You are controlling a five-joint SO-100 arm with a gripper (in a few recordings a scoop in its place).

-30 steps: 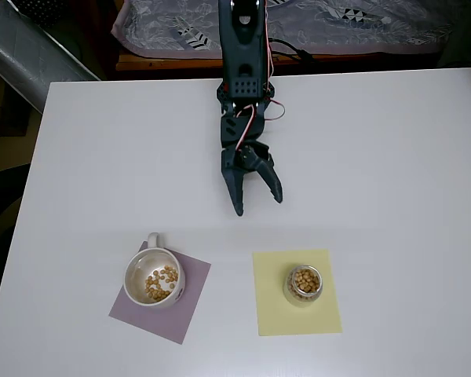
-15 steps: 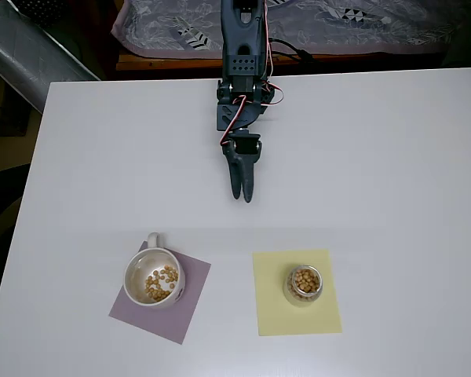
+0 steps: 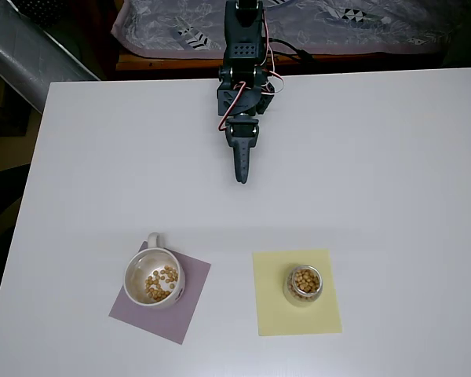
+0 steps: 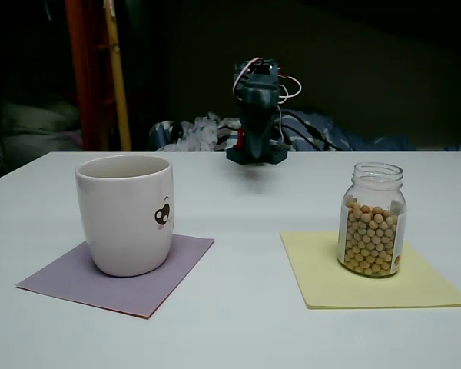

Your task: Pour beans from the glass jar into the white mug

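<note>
- Sitting at the left of the overhead view, the round white ceramic mug (image 3: 153, 278) rests on a purple paper square (image 3: 161, 294), its small handle toward the far edge; some tan-yellow beans (image 3: 161, 283) already lie in its bottom.
- Near the far edge of the white surface (image 3: 392, 173), about midway across, the dark arm's gripper (image 3: 241, 174) points toward the near side with its fingers pressed together on nothing, well apart from both vessels.
- To the right, the small clear glass jar (image 3: 302, 284) stands upright on a yellow paper square (image 3: 296, 292), mouth open; the fixed view shows the glass jar (image 4: 373, 220) filled with beans to roughly its shoulder.
- Handling, as a judgement: the jar looks rigid, smooth and breakable, and fairly weighty for its size, so it may slip in a loose grip.
- The straight wall below the neck, taken from the side, seems the best hold, leaving the mouth free for tipping.
</note>
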